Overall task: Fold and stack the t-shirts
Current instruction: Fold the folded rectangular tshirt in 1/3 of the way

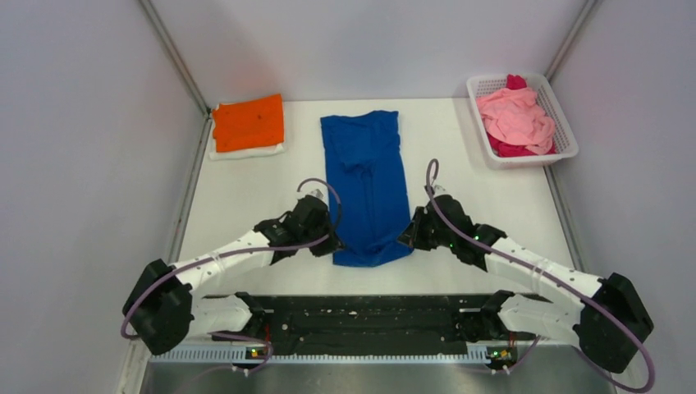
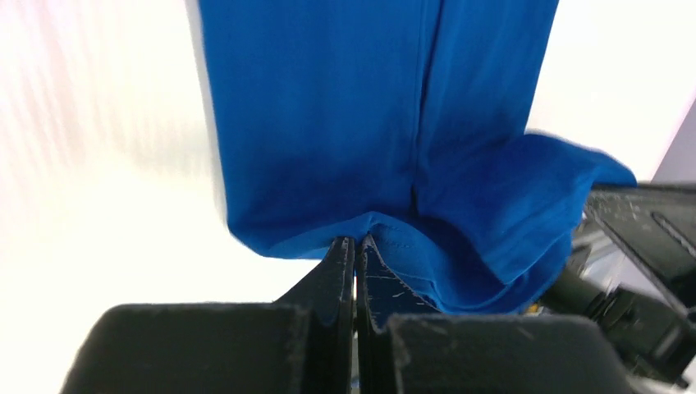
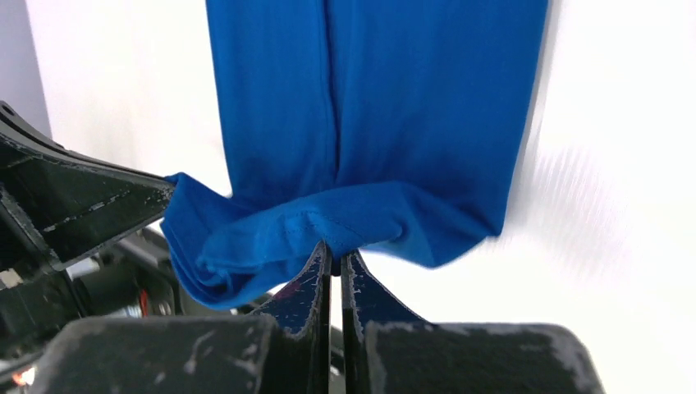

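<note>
We have the blue t-shirt (image 1: 364, 176) lying as a long strip at the centre of the bench (image 1: 246, 197), running from twelve to six o'clock. Our left hand (image 1: 334, 244) is clamped on its near hem at the seven o'clock corner. Our right hand (image 1: 405, 236) is pinched tight on the same hem at five o'clock, and the edge bunches up between them. An orange t-shirt (image 1: 248, 121) lies folded at ten o'clock. Pink t-shirts (image 1: 515, 115) fill the basket (image 1: 566, 135) at two o'clock.
</note>
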